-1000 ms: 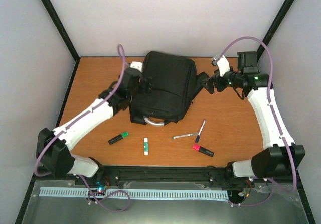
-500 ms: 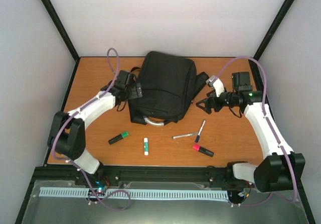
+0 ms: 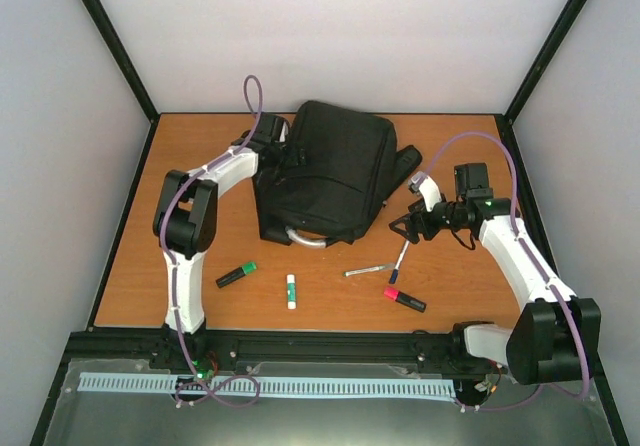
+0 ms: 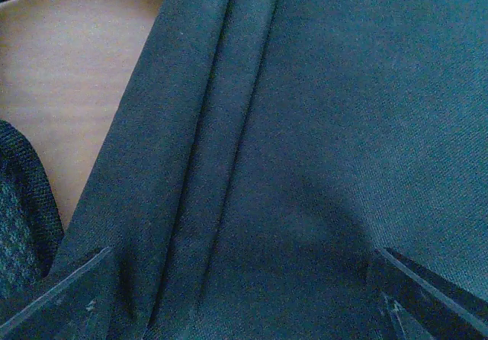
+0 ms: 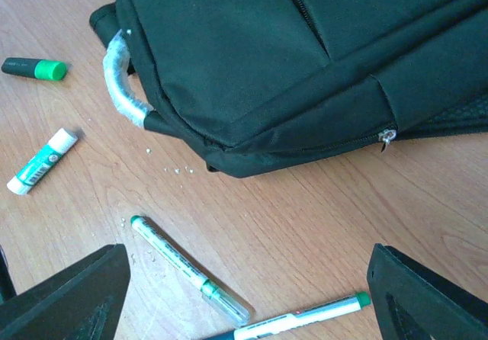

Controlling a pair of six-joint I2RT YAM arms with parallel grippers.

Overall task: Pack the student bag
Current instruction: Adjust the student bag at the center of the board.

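The student bag (image 3: 330, 171), a large black backpack, lies at the back middle of the table with its grey loop handle (image 3: 305, 241) toward the arms. My left gripper (image 3: 285, 152) is pressed close over the bag's upper left edge. In the left wrist view black fabric (image 4: 328, 126) fills the frame between my wide-open fingers (image 4: 61, 309). My right gripper (image 3: 408, 228) hangs open to the right of the bag, above the pens. In the right wrist view its open fingers (image 5: 431, 294) flank a green-capped pen (image 5: 187, 267) and a second pen (image 5: 305, 321), with the bag (image 5: 252, 58) beyond.
Loose items lie on the wood in front of the bag: a green highlighter (image 3: 236, 274), a glue stick (image 3: 291, 290), a silver pen (image 3: 368, 269), a blue pen (image 3: 399, 260) and a pink highlighter (image 3: 404, 299). Black frame posts stand at the back corners.
The left arm has folded up and its gripper has come down onto the bag's upper left edge. The right gripper has come down and nearer, toward the pens.
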